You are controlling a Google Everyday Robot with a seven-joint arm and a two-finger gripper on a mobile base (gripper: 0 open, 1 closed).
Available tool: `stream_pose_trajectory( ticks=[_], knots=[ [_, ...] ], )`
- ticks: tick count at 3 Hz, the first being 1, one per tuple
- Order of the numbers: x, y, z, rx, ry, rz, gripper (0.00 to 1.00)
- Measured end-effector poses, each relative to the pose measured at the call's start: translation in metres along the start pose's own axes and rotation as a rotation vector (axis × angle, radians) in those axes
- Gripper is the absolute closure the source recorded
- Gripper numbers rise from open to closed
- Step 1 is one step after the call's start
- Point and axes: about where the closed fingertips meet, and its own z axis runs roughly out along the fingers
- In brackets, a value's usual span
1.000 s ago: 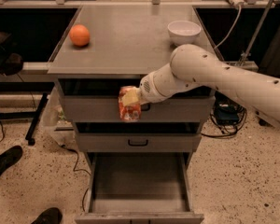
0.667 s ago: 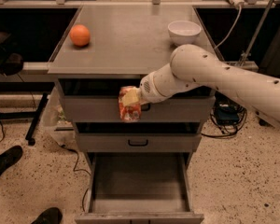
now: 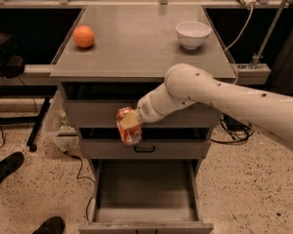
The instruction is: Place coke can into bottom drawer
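My gripper [image 3: 130, 122] is in front of the grey cabinet's upper drawers, reaching in from the right on a white arm. It is shut on the coke can [image 3: 129, 129], a red-and-white dented can held tilted in the air. The bottom drawer [image 3: 145, 190] is pulled out below it, with a plain grey tray interior showing nothing inside. The can hangs above the drawer's back left part.
An orange [image 3: 83, 36] lies at the left of the cabinet top [image 3: 136, 43] and a white bowl [image 3: 193, 34] stands at the right. The middle drawer with a black handle [image 3: 144, 149] is closed. Shoes [image 3: 5, 165] and cables lie on the floor at left.
The gripper and the can have moved a little lower, from the top drawer's front toward the middle drawer's front. Nothing else has moved.
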Motion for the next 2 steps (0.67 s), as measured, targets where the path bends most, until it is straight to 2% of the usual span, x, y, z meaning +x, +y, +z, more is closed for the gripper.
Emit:
stream_pose_trajectory(
  ticks=[1, 2],
  knots=[
    [0.056, 0.006, 0.053, -0.004, 0.125, -0.122, 1.0],
    [0.106, -0.008, 0.1, 0.024, 0.195, -0.18, 1.0]
  ],
)
